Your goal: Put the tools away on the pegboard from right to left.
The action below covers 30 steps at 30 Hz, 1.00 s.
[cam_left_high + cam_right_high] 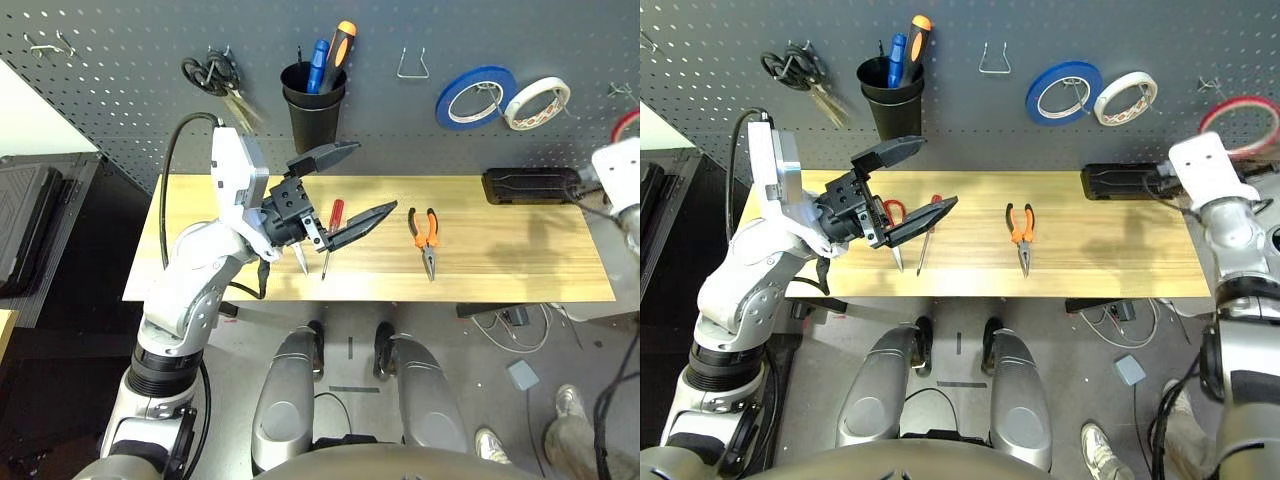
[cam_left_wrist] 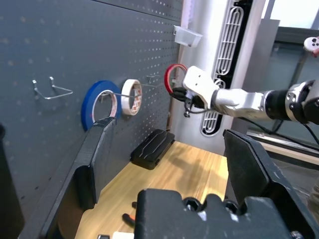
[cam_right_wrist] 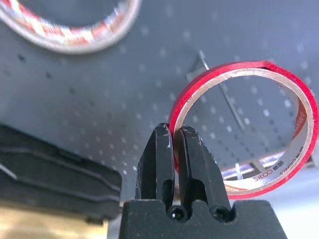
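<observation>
My right gripper (image 3: 175,130) is shut on the rim of the thin red tape ring (image 3: 239,68), holding it up against the pegboard (image 1: 120,100) at its far right. A metal hook (image 3: 219,84) shows through the ring; I cannot tell whether the ring hangs on it. The orange-and-black pliers (image 1: 427,235) and the red-handled screwdriver (image 1: 336,212) lie on the wooden table (image 1: 500,270). My left gripper (image 1: 374,178) hovers open above the table's left part. It partly covers the red-handled scissors (image 1: 893,210) beside the screwdriver.
On the pegboard hang black-handled scissors (image 1: 212,75), a black cup (image 1: 313,105) with blue and orange-handled tools, a bare hook (image 1: 412,65), a blue tape roll (image 1: 475,95) and a white one (image 1: 537,102). A black case (image 1: 530,185) lies at the table's back right.
</observation>
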Tool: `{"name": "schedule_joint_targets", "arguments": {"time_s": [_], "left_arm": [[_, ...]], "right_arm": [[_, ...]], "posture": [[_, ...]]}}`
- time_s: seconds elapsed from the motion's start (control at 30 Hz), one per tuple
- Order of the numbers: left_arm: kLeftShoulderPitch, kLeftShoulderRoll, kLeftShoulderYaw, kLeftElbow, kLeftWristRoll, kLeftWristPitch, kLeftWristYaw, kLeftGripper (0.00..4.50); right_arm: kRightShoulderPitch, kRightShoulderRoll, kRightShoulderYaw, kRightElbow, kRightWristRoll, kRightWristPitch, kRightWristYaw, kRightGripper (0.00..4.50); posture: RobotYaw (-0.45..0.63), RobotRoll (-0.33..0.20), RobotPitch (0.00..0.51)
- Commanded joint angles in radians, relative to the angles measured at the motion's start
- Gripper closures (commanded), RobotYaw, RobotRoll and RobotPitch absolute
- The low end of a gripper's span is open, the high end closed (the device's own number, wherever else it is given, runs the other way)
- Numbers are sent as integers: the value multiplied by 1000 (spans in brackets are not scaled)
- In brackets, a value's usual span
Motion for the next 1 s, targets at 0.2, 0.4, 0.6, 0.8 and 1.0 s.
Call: {"name": "schedule_joint_targets", "arguments": {"time_s": [0.2,0.4,0.6,0.8,1.0], "left_arm": [[6,22,-2,-34,-4,45,26,0],[11,40,0,-38,-2,68,34,0],[28,75,-10,-37,6,110,38,0],[41,164,-63,4,59,139,-18,0],[33,235,-127,46,135,138,-68,0]], "right_arm": [[-127,71,29,79,-17,183,-12,3866],[-87,87,20,53,-4,37,-79,1785],[51,96,-17,-4,52,-127,-82,24],[258,165,-67,-196,177,-125,59,24],[406,243,-41,-517,256,265,211,24]], "posture": [[208,0,246],[224,0,257],[216,0,266],[195,0,268],[179,0,270]]}}
